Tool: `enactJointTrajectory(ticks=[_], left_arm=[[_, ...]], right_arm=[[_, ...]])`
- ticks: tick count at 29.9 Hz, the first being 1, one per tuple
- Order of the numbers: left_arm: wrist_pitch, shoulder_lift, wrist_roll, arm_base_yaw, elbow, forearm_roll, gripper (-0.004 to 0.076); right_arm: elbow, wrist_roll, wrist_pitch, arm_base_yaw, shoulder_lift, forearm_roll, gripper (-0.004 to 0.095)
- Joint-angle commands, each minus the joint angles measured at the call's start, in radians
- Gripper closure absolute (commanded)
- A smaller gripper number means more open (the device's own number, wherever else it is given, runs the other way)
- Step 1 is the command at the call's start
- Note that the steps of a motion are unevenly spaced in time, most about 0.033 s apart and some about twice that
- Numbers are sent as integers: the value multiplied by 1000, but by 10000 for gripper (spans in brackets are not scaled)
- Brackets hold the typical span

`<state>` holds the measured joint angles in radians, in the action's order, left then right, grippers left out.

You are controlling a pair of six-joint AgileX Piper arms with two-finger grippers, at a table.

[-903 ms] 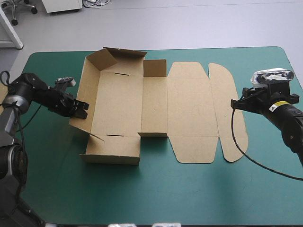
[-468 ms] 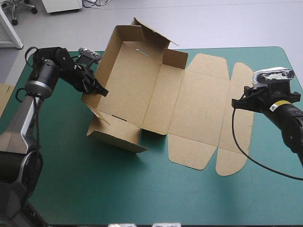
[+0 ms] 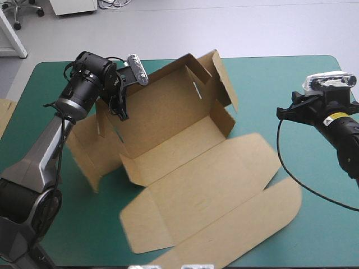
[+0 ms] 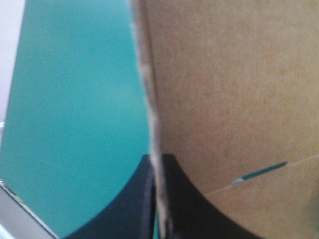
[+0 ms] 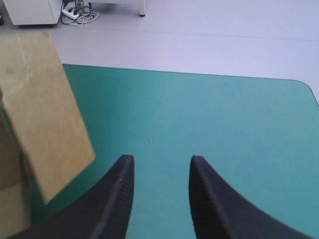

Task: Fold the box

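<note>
Box: the brown box [image 3: 196,185] fills the centre of the high view, lying at a slant. The tray end w/ raised walls is toward the upper left. The lid panels spread flat toward the lower right and nearly reach the bottom edge.
Tray end: looks tilted up to us, w/ the open side facing the lower right. We see a thin slot in the far wall and a flap standing at the upper-centre corner.
L claw: the left gripper [image 3: 122,111] is in the upper left of the frame, clamped on the box's side wall. In its wrist view the black fingers [image 4: 174,199] all but meet, w/ the board edge between them.
R claw: the right gripper [image 3: 284,114] is at the right of the frame, well apart from the box. Its fingers stand apart, w/ only the teal-green cover [image 5: 209,114] showing between them.
R wrist view: we see a box flap ahead of the gripper and off to one side, not touching it.
Other: more brown board [image 3: 4,115] shows at the left edge of the frame, approx. mid-height.
</note>
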<state>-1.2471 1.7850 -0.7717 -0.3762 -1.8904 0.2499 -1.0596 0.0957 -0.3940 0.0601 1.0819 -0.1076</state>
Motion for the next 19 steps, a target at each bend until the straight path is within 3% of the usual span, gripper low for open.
enactJointTrajectory(ticks=[1, 12, 16, 19], left_arm=[[-33, -55, -72, -4, -86, 69, 713], [161, -55, -143, -61, -105, 58, 734], [239, -55, -57, -140, -62, 117, 734], [287, -55, 80, -206, -13, 307, 734]], right_arm=[[-66, 0, 66, -9, -17, 4, 564], [-100, -2, 85, -9, -17, 4, 564], [-100, 3, 87, -9, -17, 9, 564], [-100, 3, 84, -9, -17, 23, 564]])
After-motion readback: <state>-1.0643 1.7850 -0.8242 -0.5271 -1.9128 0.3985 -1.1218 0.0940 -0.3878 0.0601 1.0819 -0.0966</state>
